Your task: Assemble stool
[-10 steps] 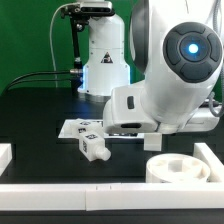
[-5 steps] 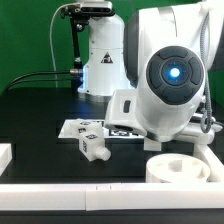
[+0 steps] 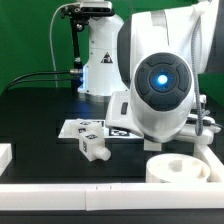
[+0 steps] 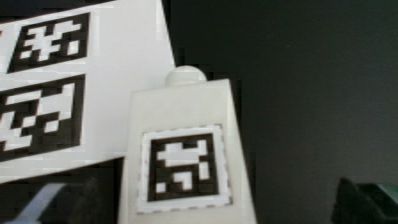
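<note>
Jaws wide on our gripper (image 4: 206,204), holding nothing, hanging over the black table (image 3: 40,110). Seat (image 3: 180,168) lies flat near the table's front edge, toward the exterior view's right corner, with no legs in it. Just beside the marker board (image 3: 85,127), mid-table, two legs lie on their sides. We judge it's early: nothing joined, every leg left to fit.

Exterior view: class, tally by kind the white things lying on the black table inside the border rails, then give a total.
stool leg: 3
round seat: 1
marker board: 1
Total: 5 in sight; the arm may hide more.
</note>
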`<state>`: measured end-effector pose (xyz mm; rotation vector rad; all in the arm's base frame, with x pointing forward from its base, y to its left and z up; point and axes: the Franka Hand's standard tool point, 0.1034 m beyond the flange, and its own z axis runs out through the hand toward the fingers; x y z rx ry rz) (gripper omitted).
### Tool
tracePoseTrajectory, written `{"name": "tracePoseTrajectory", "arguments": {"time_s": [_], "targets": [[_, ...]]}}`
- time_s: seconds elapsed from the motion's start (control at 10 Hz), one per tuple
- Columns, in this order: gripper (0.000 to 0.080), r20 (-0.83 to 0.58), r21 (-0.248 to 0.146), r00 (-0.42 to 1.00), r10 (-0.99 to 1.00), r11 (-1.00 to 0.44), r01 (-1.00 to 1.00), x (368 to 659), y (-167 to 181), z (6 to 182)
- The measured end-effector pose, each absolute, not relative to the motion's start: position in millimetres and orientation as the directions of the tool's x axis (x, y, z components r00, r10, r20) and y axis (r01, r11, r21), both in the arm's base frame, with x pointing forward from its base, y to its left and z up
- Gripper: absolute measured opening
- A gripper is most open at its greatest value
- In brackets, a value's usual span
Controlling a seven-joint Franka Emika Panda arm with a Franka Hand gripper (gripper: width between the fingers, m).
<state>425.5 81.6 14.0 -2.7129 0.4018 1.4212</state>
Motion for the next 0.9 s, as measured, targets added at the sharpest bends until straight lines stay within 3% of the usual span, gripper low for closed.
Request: {"name": "tracePoseTrajectory", "arguments": {"time_s": [0.1, 0.2, 0.3, 0.4, 0.6, 0.9], "targets": [[0.0562, -0.814, 0.073, 0.543, -0.205, -0.965, -0.253, 426, 81, 14.0], [0.0425, -0.814, 0.073, 0.543, -0.205, -0.965, -0.253, 426, 81, 14.0], [0.0425, -0.815, 0.073, 0.543, -0.204, -0.965, -0.253, 426, 81, 14.4], [0.0335, -0.814, 0.071, 0.545, -0.202, -0.965, -0.251, 426, 81, 14.6], [0.0335, -0.808, 0.054, 0.560, -0.185, -0.968, -0.243, 432, 81, 26.4], [0.0335, -0.771, 0.026, 0.611, -0.178, -0.968, -0.248, 466, 79, 69.3]]}}
